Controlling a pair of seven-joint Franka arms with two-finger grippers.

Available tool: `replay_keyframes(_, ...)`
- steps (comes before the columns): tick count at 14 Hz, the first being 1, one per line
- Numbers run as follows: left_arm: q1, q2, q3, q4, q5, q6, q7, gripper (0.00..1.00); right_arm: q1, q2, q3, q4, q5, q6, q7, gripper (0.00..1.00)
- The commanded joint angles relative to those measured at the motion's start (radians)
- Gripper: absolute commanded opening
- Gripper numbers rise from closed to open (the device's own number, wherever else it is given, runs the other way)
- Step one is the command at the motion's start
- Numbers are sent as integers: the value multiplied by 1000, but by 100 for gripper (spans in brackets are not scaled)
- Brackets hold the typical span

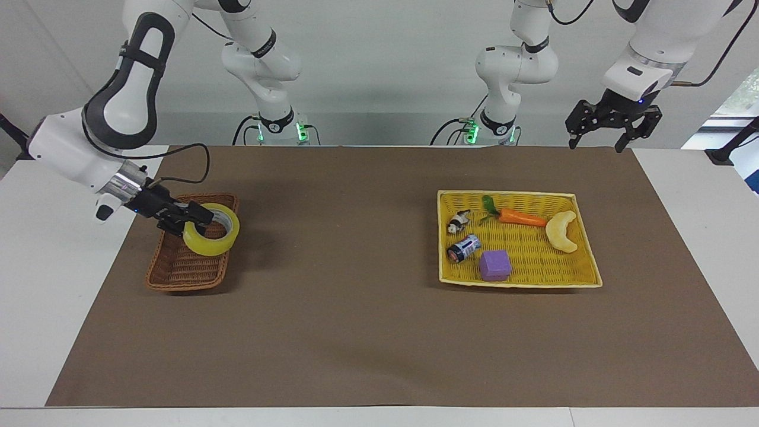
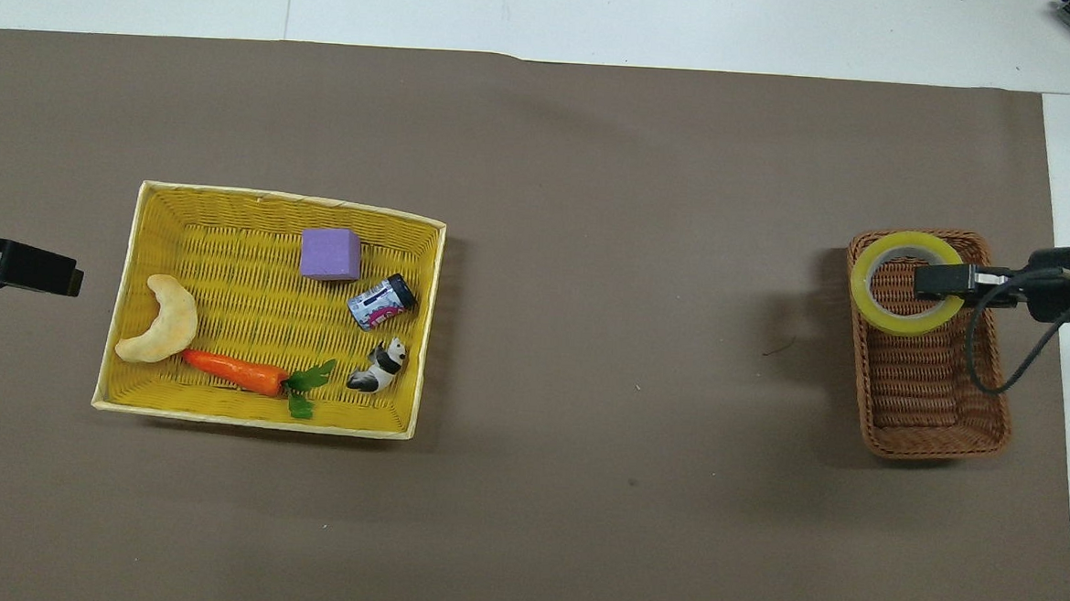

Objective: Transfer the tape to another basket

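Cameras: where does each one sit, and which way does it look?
Facing view: high across the table, looking at the robots; both arms show.
Overhead view: high above the robots' end, looking forward and down; mainly the tabletop shows, with the left tool and right tool at the edges.
Both share: the tape in the right tool over the brown basket, and the yellow tray.

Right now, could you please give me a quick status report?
Right gripper shut on yellowish translucent tape roll, over the brown wicker basket. Left gripper open, raised off the yellow woven tray, waiting. Nothing in the way.
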Motion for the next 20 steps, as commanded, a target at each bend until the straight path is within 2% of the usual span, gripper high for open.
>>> replay_keyframes(1,23,80,-9,102,20,-53,14,100,-76,7,14,-34,-31,-4,-136,0)
replay_keyframes(5,46,65,-12,61,7,57,35,100,-116,34,14,-57,-63,-12,-238,0)
replay_keyframes(8,49,60,-12,61,7,46,26,100,-116,46,14,-77,-67,-1,-255,0)
replay_keyframes(12,50,60,-9,61,7,46,26,100,-114,52,14,-76,-126,25,-253,80)
replay_keyframes(13,50,60,-9,61,7,46,26,100,-114,52,14,-76,-126,29,-253,95)
replay_keyframes(14,49,60,-9,61,8,46,24,100,-111,52,14,-76,-126,30,-247,100)
replay_keyframes(17,50,60,-9,61,7,46,24,100,-105,66,15,-50,-109,30,-240,100)
replay_keyframes(20,50,60,-9,61,8,46,24,100,-102,90,17,30,-97,34,-237,100)
